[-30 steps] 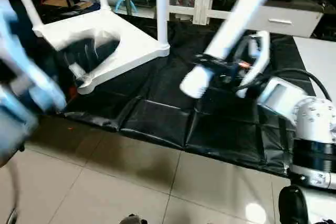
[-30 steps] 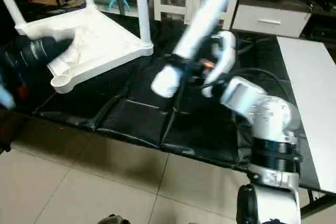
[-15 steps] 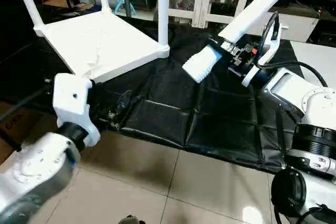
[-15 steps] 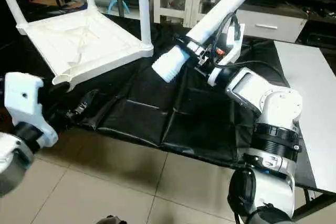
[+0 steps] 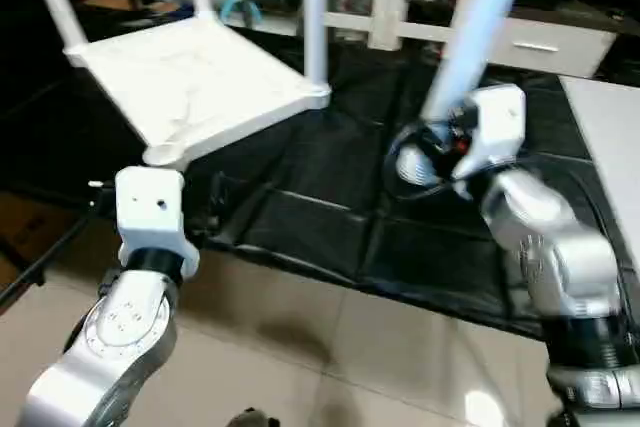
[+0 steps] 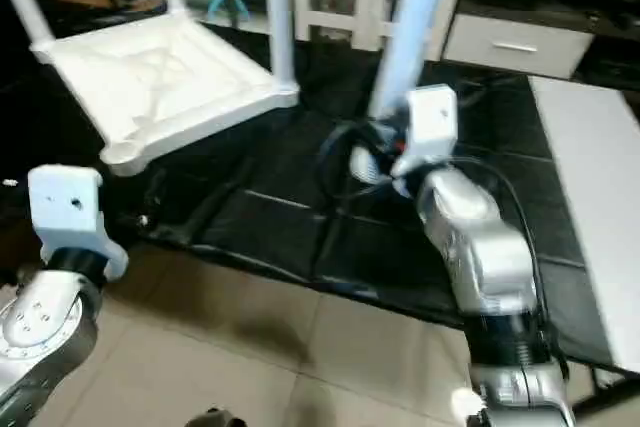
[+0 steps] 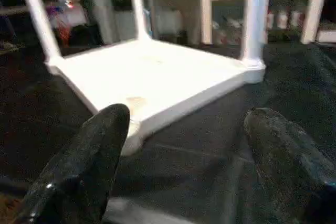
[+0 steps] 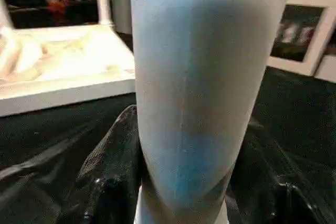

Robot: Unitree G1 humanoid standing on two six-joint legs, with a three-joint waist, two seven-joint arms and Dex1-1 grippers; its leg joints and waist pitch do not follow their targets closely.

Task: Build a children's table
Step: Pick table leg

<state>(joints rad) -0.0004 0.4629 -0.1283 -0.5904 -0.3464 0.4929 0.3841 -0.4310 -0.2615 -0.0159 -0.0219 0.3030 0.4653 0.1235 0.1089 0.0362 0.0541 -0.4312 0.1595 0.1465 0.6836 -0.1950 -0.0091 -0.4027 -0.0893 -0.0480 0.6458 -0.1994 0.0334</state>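
Fourth leg in the R gripper, heading for the empty corner socket.

Head views: table top [image 5: 195,82] is lying upside down on the black mat [image 5: 330,217], far left, w/ three legs standing up; the near corner socket [image 5: 163,155] is sitting empty. Right gripper [image 5: 432,152] is pinching the last leg [image 5: 470,32] near its thick end, roughly upright, right of the top & well apart from the socket. L wrist view: left gripper [image 7: 184,145] is hanging spread wide w/ nothing btwn the fingers [image 7: 86,161], socket just beyond. R wrist view: leg filling the jaws, fingers pressed on both sides. To do it well: carry the thick end over the socket, keep the leg plumb, seat before twisting; steadying the top w/ the L gripper should stop it sliding.
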